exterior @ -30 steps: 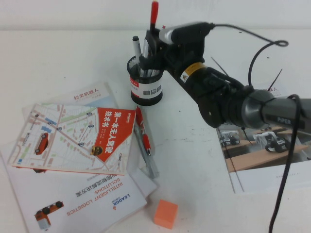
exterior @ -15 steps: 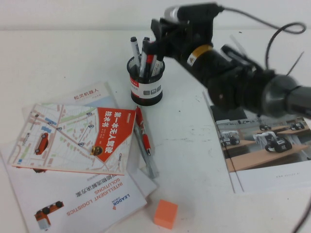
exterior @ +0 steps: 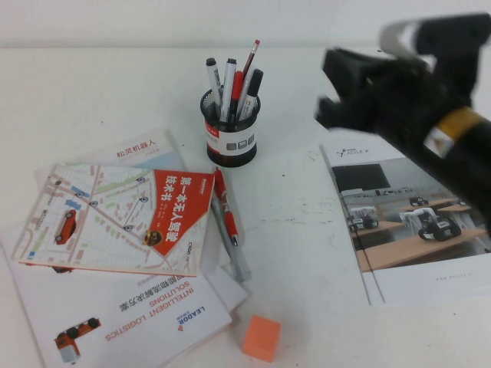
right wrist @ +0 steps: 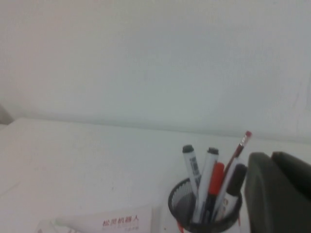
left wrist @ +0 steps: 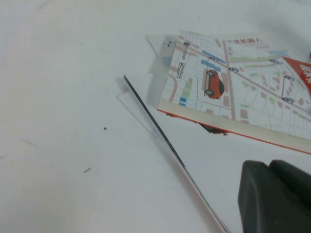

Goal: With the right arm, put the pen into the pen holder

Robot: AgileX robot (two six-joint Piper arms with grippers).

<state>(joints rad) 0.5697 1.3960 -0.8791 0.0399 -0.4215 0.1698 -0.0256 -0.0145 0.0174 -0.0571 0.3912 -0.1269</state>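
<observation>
The black mesh pen holder (exterior: 232, 136) stands at the back middle of the table. The pen (exterior: 236, 88), red with a black middle, stands upright inside it among several other pens; it also shows in the right wrist view (right wrist: 214, 187), in the holder (right wrist: 204, 213). My right gripper (exterior: 328, 86) is in the air to the right of the holder, clear of it and empty; in the right wrist view (right wrist: 271, 160) its fingers lie together. My left gripper (left wrist: 270, 167) is shut, low over the table by the map booklet, outside the high view.
A slim red pen (exterior: 225, 203) and a grey-silver pen (exterior: 232, 249) lie in front of the holder. Map booklets (exterior: 115, 218) cover the left front. An orange cube (exterior: 261, 337) sits at the front. A brochure (exterior: 406, 230) lies on the right under my right arm.
The pen went from my right gripper's hold above the holder down into the holder. My right gripper then let go and pulled back up and to the right.
</observation>
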